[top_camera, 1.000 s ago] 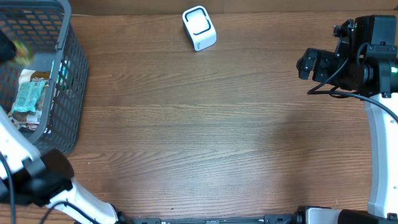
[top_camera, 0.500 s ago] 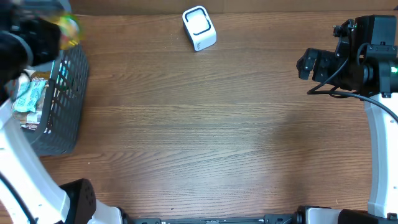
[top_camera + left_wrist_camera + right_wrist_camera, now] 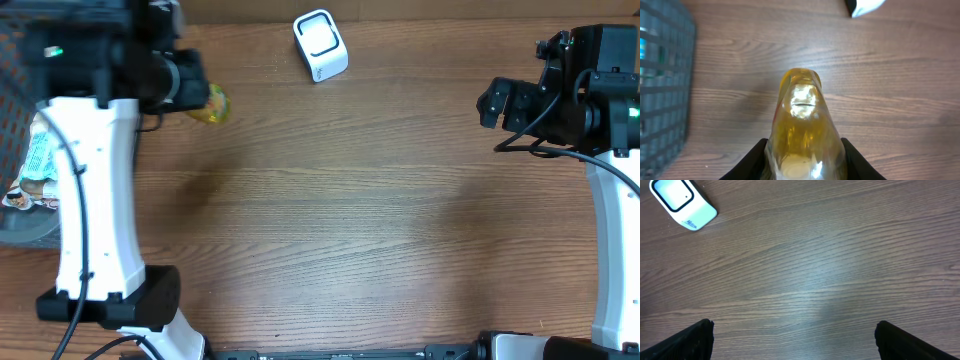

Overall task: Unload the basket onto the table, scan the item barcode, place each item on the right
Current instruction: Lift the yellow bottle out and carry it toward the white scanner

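And the left arm is out of the basket (image 3: 18, 228)! A second ago it was down over the grey mesh at the table's 9 o'clock edge. Now it has swung across, and the left gripper (image 3: 203, 98) hangs over open wood, clamped on the yellow item (image 3: 212, 105). The wrist camera confirms the grip. The glossy, translucent body (image 3: 802, 125) fills the middle of the view, with a dark finger (image 3: 756, 161) pressed to each flank and its nose pointing away at 12 o'clock. Whether it is a small bottle or a sealed pouch I can't say from this glare, and no barcode shows on the face we can see.

The scanner (image 3: 320, 45) has not budged. It sits white and flat at about 2 o'clock from the item in the overhead view, and its corner is just peeking in at 1 o'clock on the left wrist view (image 3: 864, 6). The two are near but clearly apart.

The right gripper (image 3: 490, 104) is parked at 3 o'clock with its jaws spread wide and holding nothing, exactly as before.

By my reading the pick is done and the carry is under way. What's left is closing that gap and turning the coded side towards the scanner window. A slick surface in a narrow pinch could twist on the way, so that is worth watching.
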